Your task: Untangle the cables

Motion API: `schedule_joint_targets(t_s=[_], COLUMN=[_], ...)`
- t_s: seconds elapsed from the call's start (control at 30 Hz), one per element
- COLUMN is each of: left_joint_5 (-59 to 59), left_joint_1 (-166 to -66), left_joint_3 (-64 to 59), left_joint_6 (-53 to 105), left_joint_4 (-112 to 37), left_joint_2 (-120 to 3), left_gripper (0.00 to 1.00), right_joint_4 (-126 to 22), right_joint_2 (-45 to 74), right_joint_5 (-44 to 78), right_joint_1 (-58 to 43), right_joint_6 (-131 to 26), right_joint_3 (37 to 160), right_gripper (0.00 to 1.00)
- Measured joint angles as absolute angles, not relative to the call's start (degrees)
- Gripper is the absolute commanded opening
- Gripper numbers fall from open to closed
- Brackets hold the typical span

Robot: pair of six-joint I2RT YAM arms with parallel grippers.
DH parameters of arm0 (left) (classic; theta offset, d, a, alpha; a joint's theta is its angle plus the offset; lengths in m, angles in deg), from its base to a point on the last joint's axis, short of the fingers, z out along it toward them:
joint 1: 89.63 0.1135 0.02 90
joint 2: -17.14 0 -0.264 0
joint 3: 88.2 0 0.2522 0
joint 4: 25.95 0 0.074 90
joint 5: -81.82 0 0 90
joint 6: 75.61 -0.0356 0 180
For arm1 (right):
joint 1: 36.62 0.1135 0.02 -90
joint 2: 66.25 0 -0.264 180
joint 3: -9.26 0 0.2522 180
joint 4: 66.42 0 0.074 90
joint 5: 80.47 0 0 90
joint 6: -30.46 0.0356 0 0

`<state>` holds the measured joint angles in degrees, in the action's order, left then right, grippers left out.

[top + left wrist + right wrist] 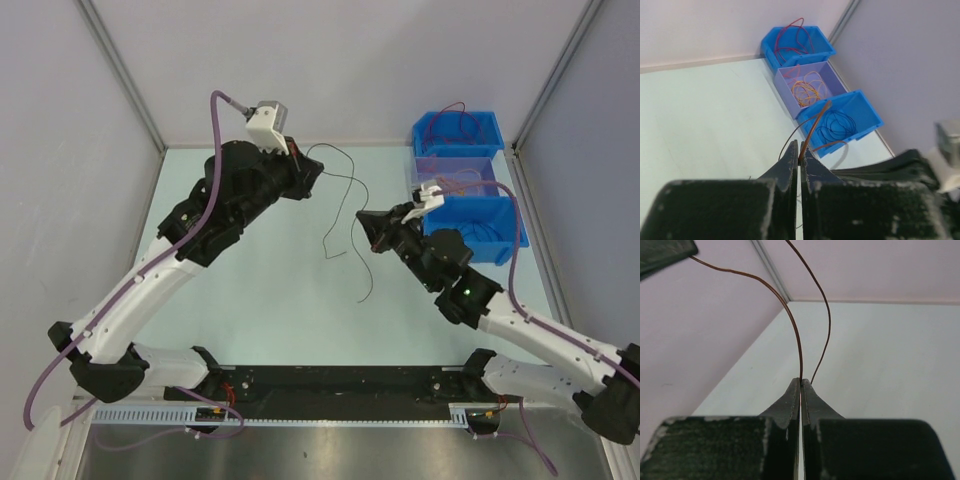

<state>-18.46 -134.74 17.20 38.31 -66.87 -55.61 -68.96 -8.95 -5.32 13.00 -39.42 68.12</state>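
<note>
My left claw (800,150) and right claw (801,384) are both clenched on one thin dark red cable (343,177) hanging slack between them above the table (250,300); pull apart too hard and it could slip free or cinch a knot.

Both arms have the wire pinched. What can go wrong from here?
1. Both the left jaws and right jaws are shut on the thin wire; pulling apart may yank it free or overstretch it.
2. The right arm sits close beside the near blue bin; a swing might knock it.
</note>
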Motion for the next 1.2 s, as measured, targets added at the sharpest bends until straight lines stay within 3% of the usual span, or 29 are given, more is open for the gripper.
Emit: schedule_joint_targets(t_s=[0.23, 0.4, 0.47, 0.57, 0.77, 1.2], left_joint_5=[-17.54, -15.16, -14.44, -13.32, -11.86, -10.22], left_joint_1=[-133.27, -133.25, -133.25, -133.23, -133.23, -133.23], left_joint_3=[16.37, 16.08, 16.08, 16.08, 16.08, 16.08], left_joint_6=[38.51, 38.9, 38.95, 39.08, 39.78, 40.06], left_joint_4=[-66.45, -65.67, -65.32, -64.92, -64.59, -64.29], left_joint_2=[-55.61, -55.63, -55.63, -55.61, -55.61, -55.61], left_gripper=[0.0, 0.0, 0.0, 0.0, 0.0, 0.0], right_joint_4=[-64.89, -63.1, -63.14, -63.32, -66.18, -73.22], right_joint_2=[-18.55, -16.21, -13.32, -8.25, -2.16, 2.46], right_joint_5=[-5.06, -2.78, -2.04, -1.14, 0.54, 0.1], right_joint_1=[12.91, 11.62, 11.43, 11.47, 11.47, 11.69], right_joint_6=[-38.56, -37.65, -37.08, -37.1, -37.12, -37.12], right_joint_3=[68.12, 68.15, 68.15, 68.12, 68.12, 68.15], right_gripper=[0.02, 0.48, 0.57, 0.64, 0.69, 0.68])
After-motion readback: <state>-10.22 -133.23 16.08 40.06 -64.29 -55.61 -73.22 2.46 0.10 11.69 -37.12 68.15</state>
